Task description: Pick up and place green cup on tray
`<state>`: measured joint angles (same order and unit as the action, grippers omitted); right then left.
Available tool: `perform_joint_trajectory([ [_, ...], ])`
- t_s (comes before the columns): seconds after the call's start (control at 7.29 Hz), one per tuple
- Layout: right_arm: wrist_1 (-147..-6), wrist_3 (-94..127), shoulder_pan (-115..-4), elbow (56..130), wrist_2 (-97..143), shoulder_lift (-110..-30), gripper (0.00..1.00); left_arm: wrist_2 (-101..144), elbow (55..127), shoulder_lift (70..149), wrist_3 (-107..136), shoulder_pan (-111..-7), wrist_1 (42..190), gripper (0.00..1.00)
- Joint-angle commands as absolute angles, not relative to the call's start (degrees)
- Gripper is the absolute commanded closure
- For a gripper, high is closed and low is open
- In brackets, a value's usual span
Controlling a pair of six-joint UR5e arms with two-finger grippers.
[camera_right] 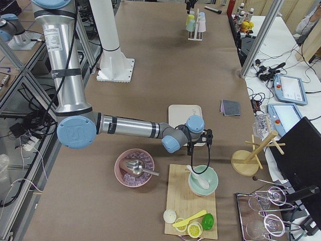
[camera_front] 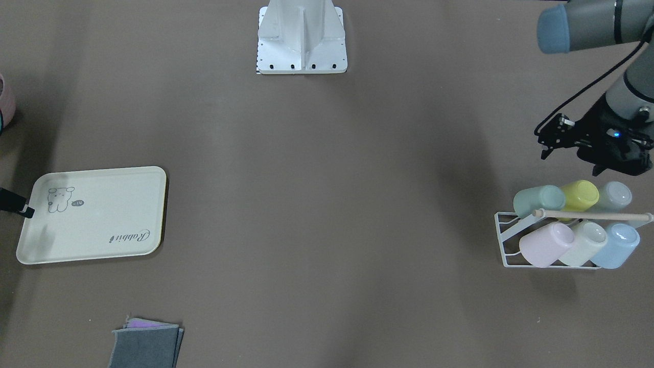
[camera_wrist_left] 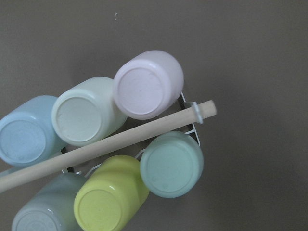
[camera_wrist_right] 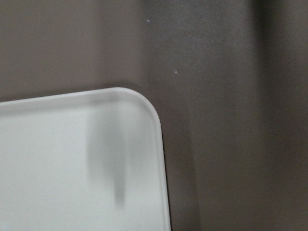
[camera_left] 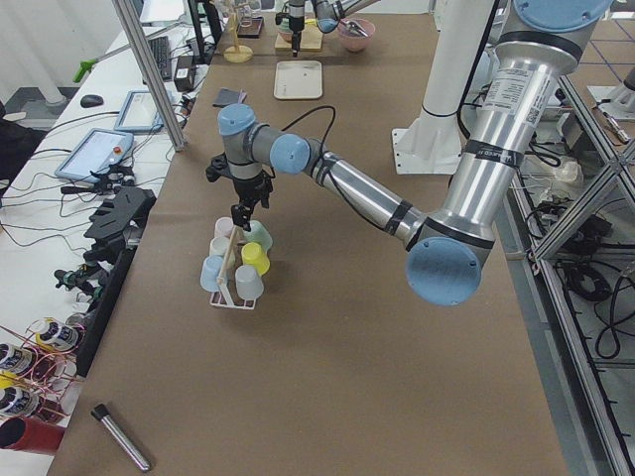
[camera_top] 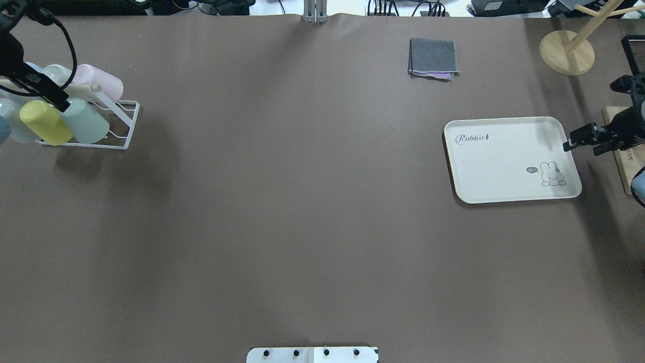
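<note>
The green cup (camera_front: 539,200) is a smooth, matte, slightly tapered tumbler. It lies tilted on its side at the end of the back row of a white wire rack (camera_front: 511,240), its flat base outward, just beside a lime cup (camera_front: 580,195) and under the rack's round wooden dowel (camera_front: 587,215). Pink (camera_front: 545,244), cream (camera_front: 585,243) and pale blue (camera_front: 615,245) cups fill the front row. The left gripper (camera_front: 552,137), black and angular, hovers near the rack with its jaws apart and nothing between them. Well apart, at the table's other end, lies the tray (camera_front: 102,240), flat, cream-white and round-cornered with a raised rim, a little cartoon animal and the word "Rabbit" on it. The right gripper (camera_top: 582,146) hangs over the tray's edge, its fingers seemingly spread and bare. The table (camera_front: 327,204) wears a dull brown, faintly grainy covering; a folded grey cloth (camera_front: 145,347) lies on it. Cables and tablets crowd the side bench (camera_left: 89,169).
</note>
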<state>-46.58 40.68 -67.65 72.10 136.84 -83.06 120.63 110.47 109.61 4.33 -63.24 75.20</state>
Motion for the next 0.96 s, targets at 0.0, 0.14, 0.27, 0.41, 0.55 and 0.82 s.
perform_joint_trajectory([
  [0.0, -41.61, 40.43, -66.80, 71.81, 136.85, -85.59, 0.24, 108.96, 116.09, 109.86, 4.40, -53.04, 74.88, 0.02],
  [0.14, -40.96, 40.26, -66.54, 71.46, 136.93, -85.61, 0.32, 106.11, 116.36, 109.95, 4.31, -48.65, 74.80, 0.02],
  [0.27, -40.87, 40.25, -66.36, 71.46, 136.93, -85.52, 0.41, 100.60, 116.72, 109.95, 4.05, -46.34, 74.88, 0.02],
  [0.41, -40.87, 40.25, -66.27, 71.46, 136.85, -85.43, 0.43, 96.89, 116.81, 109.95, 1.17, -43.97, 74.97, 0.02],
  [0.55, -40.96, 40.25, -66.01, 71.37, 136.76, -84.91, 0.43, 92.59, 116.63, 109.52, -9.99, -43.60, 75.23, 0.02],
  [0.82, -40.96, 39.64, -65.66, 71.28, 136.76, -84.73, 0.51, 77.68, 116.72, 107.76, -27.17, -40.88, 74.80, 0.02],
])
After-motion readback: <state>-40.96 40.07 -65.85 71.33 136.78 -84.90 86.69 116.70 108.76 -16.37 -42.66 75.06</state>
